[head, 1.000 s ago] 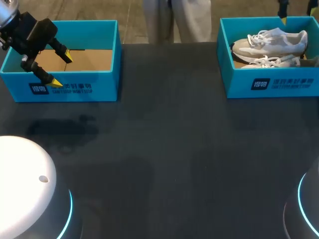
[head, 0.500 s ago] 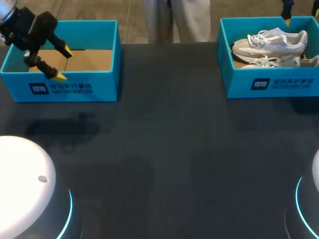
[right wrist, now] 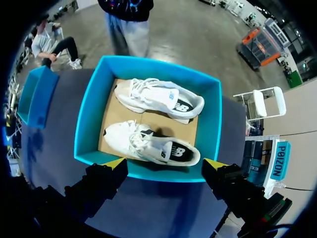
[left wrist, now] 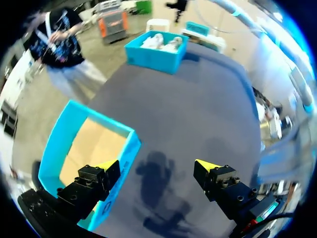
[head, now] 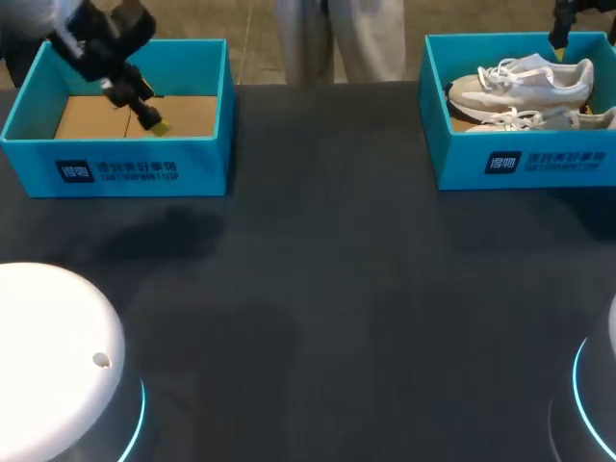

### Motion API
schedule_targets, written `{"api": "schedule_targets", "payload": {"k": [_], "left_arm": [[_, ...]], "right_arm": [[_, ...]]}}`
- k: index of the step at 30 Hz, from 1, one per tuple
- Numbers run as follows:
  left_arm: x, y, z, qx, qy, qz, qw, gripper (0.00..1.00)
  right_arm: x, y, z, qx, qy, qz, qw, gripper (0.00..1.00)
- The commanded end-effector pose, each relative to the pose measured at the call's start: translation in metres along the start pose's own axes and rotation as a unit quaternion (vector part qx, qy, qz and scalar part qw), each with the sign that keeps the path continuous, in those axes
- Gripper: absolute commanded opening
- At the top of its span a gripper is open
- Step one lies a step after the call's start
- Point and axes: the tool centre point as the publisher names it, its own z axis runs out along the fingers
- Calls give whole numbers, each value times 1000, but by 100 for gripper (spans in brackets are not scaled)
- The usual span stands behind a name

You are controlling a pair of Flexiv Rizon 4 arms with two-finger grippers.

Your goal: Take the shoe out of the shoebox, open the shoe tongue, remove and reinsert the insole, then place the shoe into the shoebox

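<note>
Two white-and-grey sneakers lie side by side in the teal shoebox [head: 452, 144] at the table's far right: one shoe [head: 525, 82] at the back, the other [head: 539, 117] nearer the front wall. From the right wrist the same pair shows from above, one shoe [right wrist: 158, 97] and the other shoe [right wrist: 148, 144] on the cardboard floor. My right gripper [right wrist: 166, 163] hangs open above that shoebox's [right wrist: 86, 124] near wall, touching nothing. My left gripper [head: 142, 104] is open over the second teal box [head: 115, 171] at the far left, which holds nothing. In the left wrist view my left gripper [left wrist: 157, 166] spans this box's corner [left wrist: 124, 163].
The two round white arm joints, one [head: 48, 356] on the left and one [head: 602, 404] on the right, show over the table's front corners. Dark tabletop [head: 327, 289] stretches between the two boxes. A person stands beyond the far edge, not reaching over.
My left gripper has swung right and toward the back, from the empty box's front wall to above its middle. My right gripper has shifted too, and risen a little.
</note>
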Motion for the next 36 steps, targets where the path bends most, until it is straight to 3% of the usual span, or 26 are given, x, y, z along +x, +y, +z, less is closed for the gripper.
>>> {"api": "schedule_targets", "payload": {"k": [1, 8, 14, 18, 21, 25, 30, 36], "left_arm": [[-4, -10, 0, -165, -106, -424, 884, 100], [-11, -11, -2, -162, -145, -596, 773, 100], [-5, -15, 0, -156, -145, -678, 703, 100], [-2, -18, 9, -155, -134, -708, 676, 100], [-1, -21, 17, -145, -128, -740, 644, 100], [-1, -23, 24, -139, -122, -767, 615, 100], [-6, -26, 35, -144, -132, -775, 600, 100], [-19, -20, 45, -140, -135, -796, 574, 100]], "right_arm": [[-6, -7, 1, -12, 10, 3, 1000, 100], [-12, -21, 1, -7, 19, 3, 1000, 100], [-19, -38, -5, 7, 20, -4, 1000, 100], [-21, -56, -7, 28, 28, -12, 999, 100], [-23, -72, -3, 46, 34, 1, 998, 100], [-25, -84, -1, 48, 40, 6, 998, 100], [-26, -88, -2, 30, 47, -9, 998, 100], [-23, -98, 4, 42, 60, -17, 997, 100]]}}
